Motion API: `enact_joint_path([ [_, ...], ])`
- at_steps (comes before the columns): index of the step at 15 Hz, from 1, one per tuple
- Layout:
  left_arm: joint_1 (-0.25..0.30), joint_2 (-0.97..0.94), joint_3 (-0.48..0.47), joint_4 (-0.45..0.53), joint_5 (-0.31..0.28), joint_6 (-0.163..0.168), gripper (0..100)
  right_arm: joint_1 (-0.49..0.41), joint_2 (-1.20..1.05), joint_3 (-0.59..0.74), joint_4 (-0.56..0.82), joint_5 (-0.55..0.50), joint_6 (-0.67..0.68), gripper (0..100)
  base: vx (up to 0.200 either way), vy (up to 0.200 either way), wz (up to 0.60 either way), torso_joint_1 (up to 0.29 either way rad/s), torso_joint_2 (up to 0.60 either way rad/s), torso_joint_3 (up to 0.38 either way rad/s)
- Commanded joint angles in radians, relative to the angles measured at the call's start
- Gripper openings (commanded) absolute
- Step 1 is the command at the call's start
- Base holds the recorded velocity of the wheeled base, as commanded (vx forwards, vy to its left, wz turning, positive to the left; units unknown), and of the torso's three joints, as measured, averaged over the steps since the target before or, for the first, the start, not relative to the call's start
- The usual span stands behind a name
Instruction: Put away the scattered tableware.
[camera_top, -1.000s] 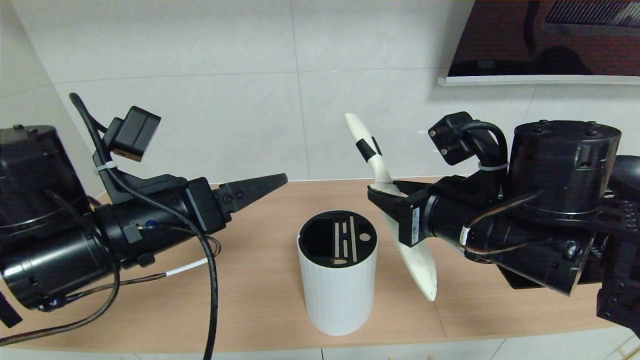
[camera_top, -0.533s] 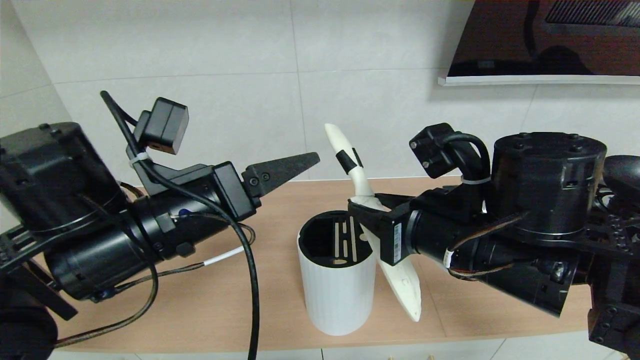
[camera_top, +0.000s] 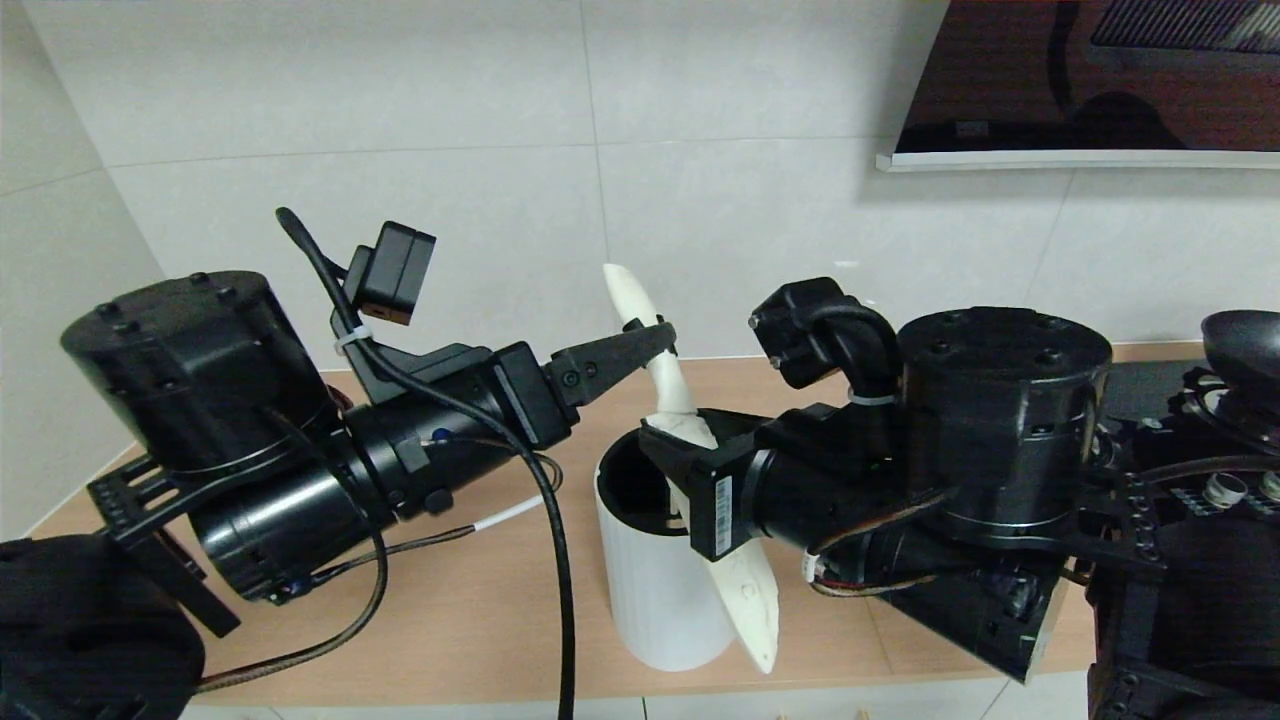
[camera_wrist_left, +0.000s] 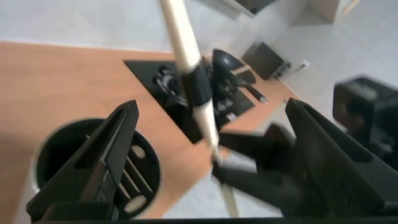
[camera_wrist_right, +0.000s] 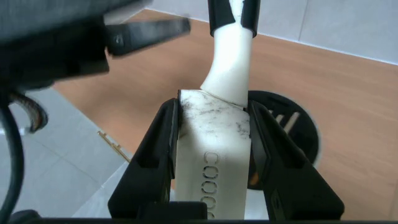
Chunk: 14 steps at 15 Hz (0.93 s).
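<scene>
My right gripper (camera_top: 690, 432) (camera_wrist_right: 214, 127) is shut on a long white knife (camera_top: 752, 600) (camera_wrist_right: 231, 59), gripping it mid-length. The knife stands steeply, its handle up and its broad end down beside a white cylindrical holder (camera_top: 650, 590) (camera_wrist_left: 62, 149) (camera_wrist_right: 298, 118) with a black slotted insert. A black tape band (camera_wrist_left: 198, 87) wraps the handle. My left gripper (camera_top: 652, 340) (camera_wrist_left: 211, 115) is open, its fingers (camera_wrist_left: 106, 149) straddling the taped handle without touching it. In the right wrist view the left gripper (camera_wrist_right: 155, 30) shows beyond the handle.
The holder stands on a wooden counter (camera_top: 480, 600) against a tiled wall. A black gas stove with a black pan lies at the counter's right end (camera_top: 1150, 375). The counter's front edge runs just before the holder.
My right gripper has carried the knife leftward and lower, next to the holder. My left gripper has moved right until its fingers flank the knife's handle.
</scene>
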Motion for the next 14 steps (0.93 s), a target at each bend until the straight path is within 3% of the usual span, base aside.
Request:
enact_joint_path([
  [1, 0.0, 0.043, -0.001, -0.003, 0.038, 0.051, 100, 0.012, 0.018, 0.001, 0.0, 0.0, 0.001, 0, 0.0, 0.0, 0.0, 0.0, 0.0, 0.0],
  [3, -0.001, 0.054, -0.001, -0.023, 0.066, 0.068, 100, 0.023, 0.02, 0.007, -0.005, 0.0, 0.001, 0, 0.0, 0.0, 0.0, 0.0, 0.0, 0.0],
  [9, -0.007, 0.055, 0.003, -0.031, 0.061, 0.06, 100, 0.04, 0.021, 0.012, -0.013, 0.0, 0.003, 0, 0.0, 0.0, 0.0, 0.0, 0.0, 0.0],
  [12, -0.02, 0.055, 0.004, -0.028, 0.049, 0.025, 100, 0.04, 0.02, 0.013, -0.028, -0.001, 0.003, 0, 0.0, 0.0, 0.0, 0.0, 0.0, 0.0],
  [14, -0.02, 0.06, 0.006, -0.024, 0.037, 0.025, 100, 0.04, 0.02, 0.021, -0.042, -0.001, 0.001, 0, 0.0, 0.0, 0.0, 0.0, 0.0, 0.0],
])
